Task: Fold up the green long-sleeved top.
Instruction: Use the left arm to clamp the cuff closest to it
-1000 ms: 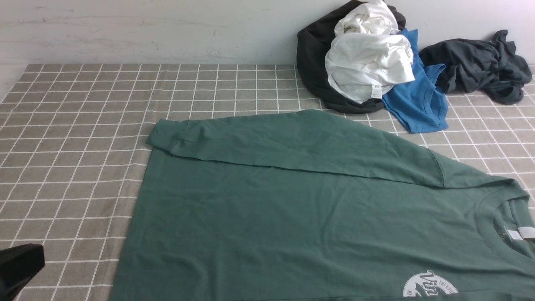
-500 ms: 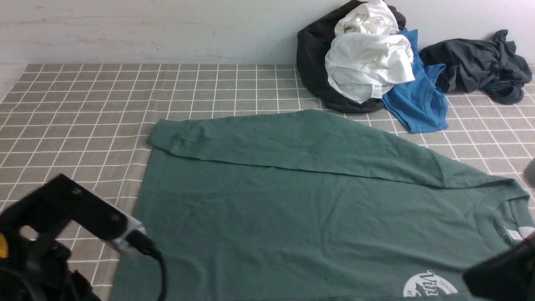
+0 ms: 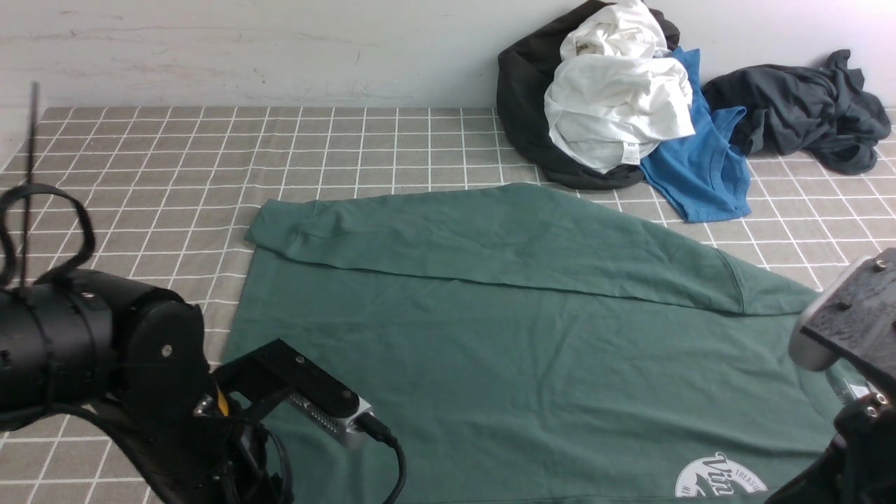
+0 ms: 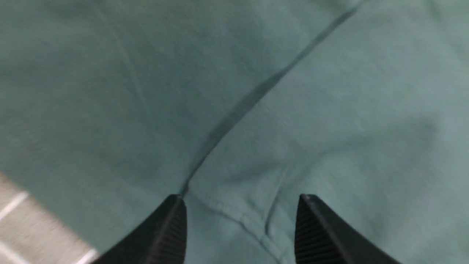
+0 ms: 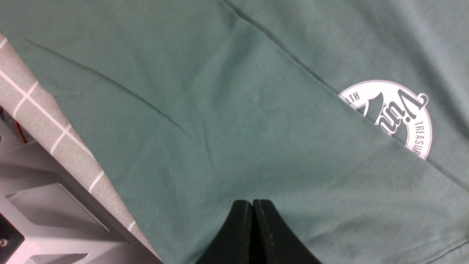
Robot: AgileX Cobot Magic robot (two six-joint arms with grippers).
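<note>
Green cotton top (image 3: 504,336) looks soft and limp, so pinch a seamed edge. Your left tool (image 4: 240,227) gapes empty; your right tool (image 5: 253,234) is closed on nothing.

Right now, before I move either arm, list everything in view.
green long-sleeved top: one, green with white logo, spread flat mid-table, far sleeve folded across body
white garment: one, white, atop far-right pile
black garment: one, black, under white one
blue garment: one, blue, right side of pile
dark grey garment: one, dark grey, far right by wall
tablecloth: one, grey-brown with white grid, under everything
left gripper: one, black, open above the top
right gripper: one, black, shut above the top
</note>
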